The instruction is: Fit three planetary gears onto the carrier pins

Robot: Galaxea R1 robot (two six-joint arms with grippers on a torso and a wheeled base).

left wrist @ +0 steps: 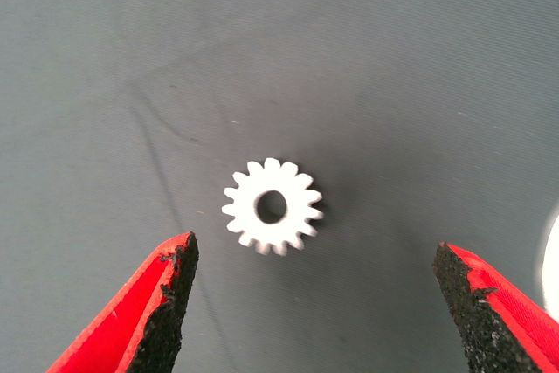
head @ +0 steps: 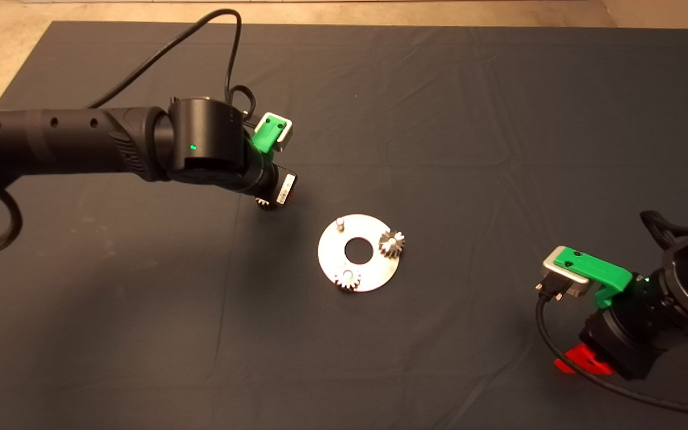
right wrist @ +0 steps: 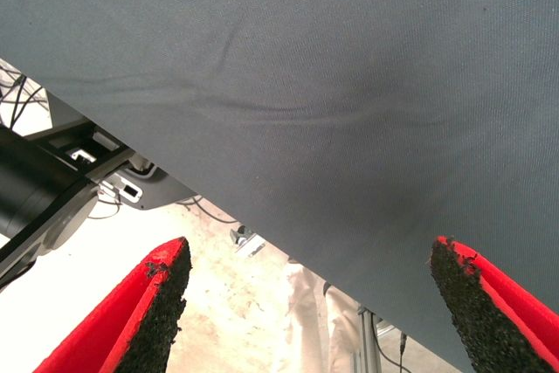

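A loose planetary gear [left wrist: 272, 206] lies flat on the dark mat, centred between the wide-apart fingers of my open left gripper [left wrist: 319, 303], which hangs tilted above it. From above, that gear [head: 266, 204] peeks out under the left wrist, left of the shiny carrier disc [head: 374, 272]. On the disc, one gear [head: 392, 243] sits at the right pin and another gear [head: 347, 279] at the near pin. The far-left carrier pin [head: 340, 223] stands bare. My right gripper [right wrist: 310, 303] waits open and empty at the lower right.
The left arm and its cable [head: 159, 54] cross the mat's upper left. The mat's edge [right wrist: 218, 207] and floor with equipment show in the right wrist view. The disc's rim [left wrist: 554, 259] glints at the side of the left wrist view.
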